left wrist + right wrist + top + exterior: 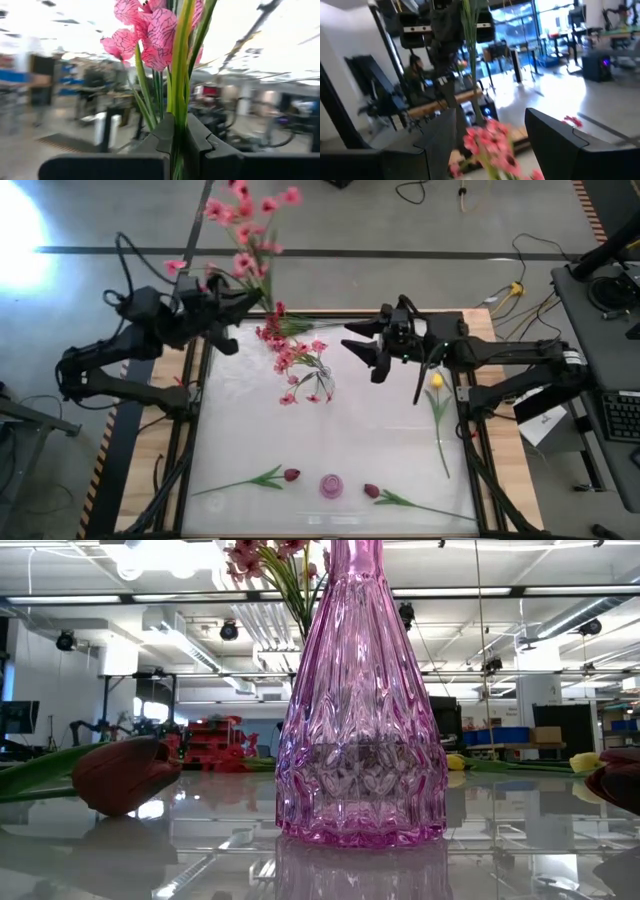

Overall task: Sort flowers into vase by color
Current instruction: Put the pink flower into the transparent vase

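Observation:
My left gripper (243,308) is over the table's far left corner, shut on a spray of pink blossoms (248,230) with green stems. A second pink spray (298,363) stands in a clear glass vase near the far middle. My right gripper (366,352) hovers open just right of it, and its wrist view shows those blossoms (490,145) between its fingers, untouched. The pink glass vase (331,485) stands upright at the near edge, with one dark red bud (291,475) on its left and another (372,491) on its right. A yellow tulip (436,381) lies at the right. My left gripper pinches the green stems (178,131) of the pink spray between its two fingers (161,137). The stems run on past the fingers, and the blossoms (150,35) stand beyond them. The spray is lifted clear, its blossom end reaching past the table's far edge.
In the low view the pink vase (360,730) fills the middle, with one dark red bud (125,775) to its left and the yellow tulip (585,762) far right. Black frame rails (190,420) run along the table's sides. Cables lie on the floor beyond the far edge.

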Motion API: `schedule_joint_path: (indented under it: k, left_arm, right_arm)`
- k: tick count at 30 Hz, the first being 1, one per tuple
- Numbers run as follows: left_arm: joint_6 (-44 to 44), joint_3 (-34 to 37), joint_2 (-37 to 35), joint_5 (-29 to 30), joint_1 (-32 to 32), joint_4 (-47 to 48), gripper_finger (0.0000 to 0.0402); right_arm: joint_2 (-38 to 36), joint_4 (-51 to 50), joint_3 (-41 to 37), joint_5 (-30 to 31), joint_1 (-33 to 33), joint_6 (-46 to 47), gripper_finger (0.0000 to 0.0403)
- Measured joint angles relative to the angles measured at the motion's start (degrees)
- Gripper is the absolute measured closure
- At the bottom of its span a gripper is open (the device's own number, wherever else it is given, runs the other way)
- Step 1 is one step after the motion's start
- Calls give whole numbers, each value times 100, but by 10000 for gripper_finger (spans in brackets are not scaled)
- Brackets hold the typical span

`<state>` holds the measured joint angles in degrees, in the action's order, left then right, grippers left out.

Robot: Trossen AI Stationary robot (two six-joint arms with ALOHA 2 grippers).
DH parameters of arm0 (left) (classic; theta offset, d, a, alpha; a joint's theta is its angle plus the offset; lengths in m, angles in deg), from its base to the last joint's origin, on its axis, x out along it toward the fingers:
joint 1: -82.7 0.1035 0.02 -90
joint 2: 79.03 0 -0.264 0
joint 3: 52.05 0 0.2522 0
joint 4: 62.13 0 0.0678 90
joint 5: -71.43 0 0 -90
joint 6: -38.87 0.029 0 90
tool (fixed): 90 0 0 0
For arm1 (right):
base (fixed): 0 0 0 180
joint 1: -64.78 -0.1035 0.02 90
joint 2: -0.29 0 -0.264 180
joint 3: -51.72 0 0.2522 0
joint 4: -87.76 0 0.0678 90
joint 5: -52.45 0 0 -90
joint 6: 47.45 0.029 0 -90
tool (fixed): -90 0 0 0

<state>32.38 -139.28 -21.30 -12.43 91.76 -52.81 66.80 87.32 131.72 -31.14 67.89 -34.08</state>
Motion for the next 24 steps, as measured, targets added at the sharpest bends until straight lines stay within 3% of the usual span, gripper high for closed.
schedule_joint_path:
  k: [6, 11, 17, 24]
  left_arm:
    - [-337, -602, 779, -944, -2, -475, 401]
    - [-784, -863, 1369, -1778, -30, -824, 401]
    - [-789, -993, 1958, -1929, -130, -829, 401]
    - [-809, -1008, 2463, -1937, -200, -839, 401]
  right_arm:
    - [199, 897, 0, -367, -88, 20, 146]
    - [230, 971, -2, -391, -138, 234, 116]
    - [230, 968, -2, -389, -137, 581, 118]
    - [230, 943, -2, -399, -137, 662, 166]
